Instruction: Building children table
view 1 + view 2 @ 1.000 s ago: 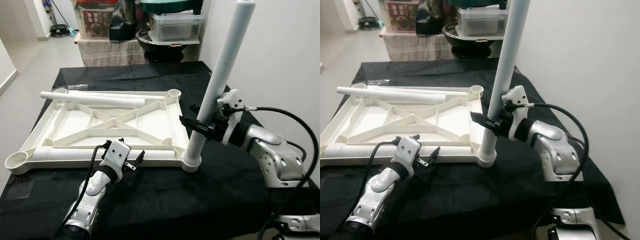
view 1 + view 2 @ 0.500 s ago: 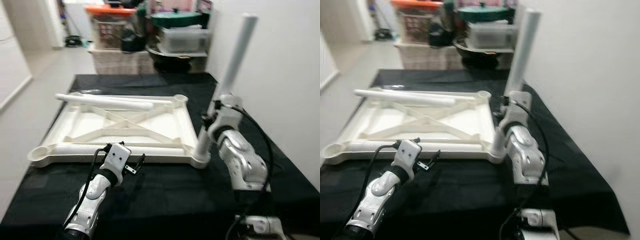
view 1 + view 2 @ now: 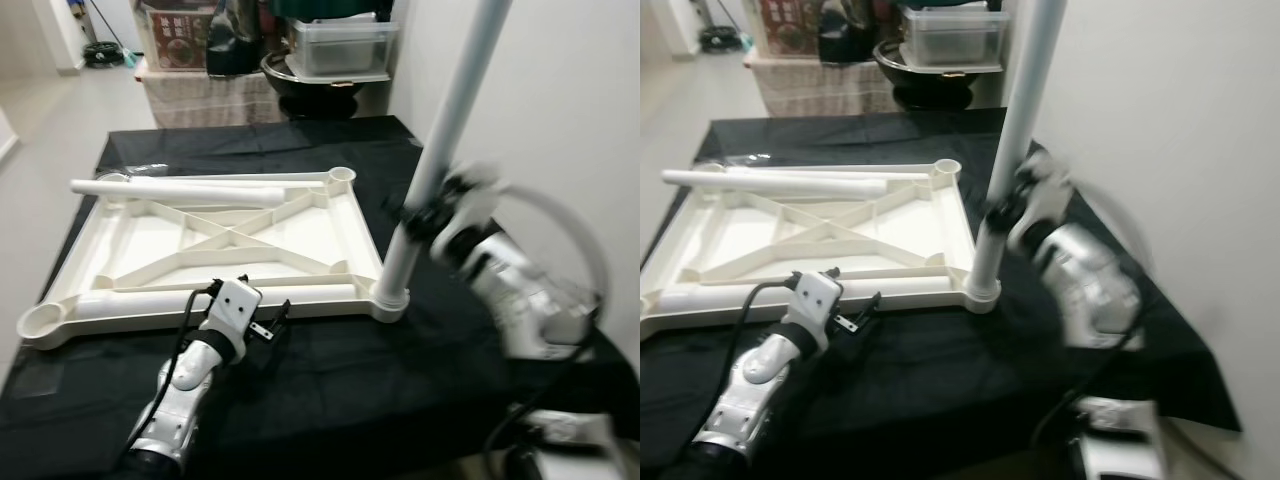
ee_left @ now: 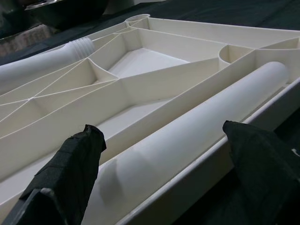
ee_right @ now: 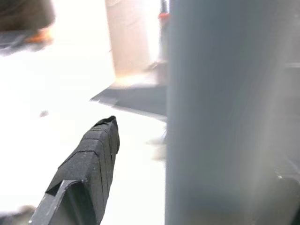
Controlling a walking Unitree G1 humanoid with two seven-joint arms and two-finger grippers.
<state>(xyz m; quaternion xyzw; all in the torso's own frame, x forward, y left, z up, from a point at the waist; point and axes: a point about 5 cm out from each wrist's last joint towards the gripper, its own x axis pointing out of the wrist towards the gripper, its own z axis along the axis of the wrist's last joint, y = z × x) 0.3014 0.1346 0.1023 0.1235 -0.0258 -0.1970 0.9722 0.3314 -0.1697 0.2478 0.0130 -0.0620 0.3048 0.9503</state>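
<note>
tabletop: the white plastic tabletop (image 3: pixel 215 240) is lying upside down on the black-covered surface (image 3: pixel 330 400), ribs facing up, round sockets at the corners.

standing leg: one white leg (image 3: pixel 440 150) is upright in the near right corner socket (image 3: pixel 388 298), tilted a bit toward the wall from where I'm watching.

right gripper: my right gripper (image 3: pixel 420 215) is at that leg, partway up it. The arm is blurred in the head views. In the wrist view one black finger (image 5: pixel 86 164) sits beside the leg (image 5: pixel 225 112), which is right up against the camera. Can't tell if it's actually clamped on it or not.

left gripper: left gripper (image 3: pixel 270 325) hovers over the surface just off the near edge of the tabletop, fingers (image 4: pixel 70 173) spread wide with nothing between them.

loose legs: one leg (image 3: pixel 190 190) lies across the far side of the tabletop, another (image 4: pixel 187 145) lies inside along the near edge, right in front of my left gripper.

background: boxes and bins (image 3: pixel 340 45) are stacked beyond the far end of the surface.
</note>
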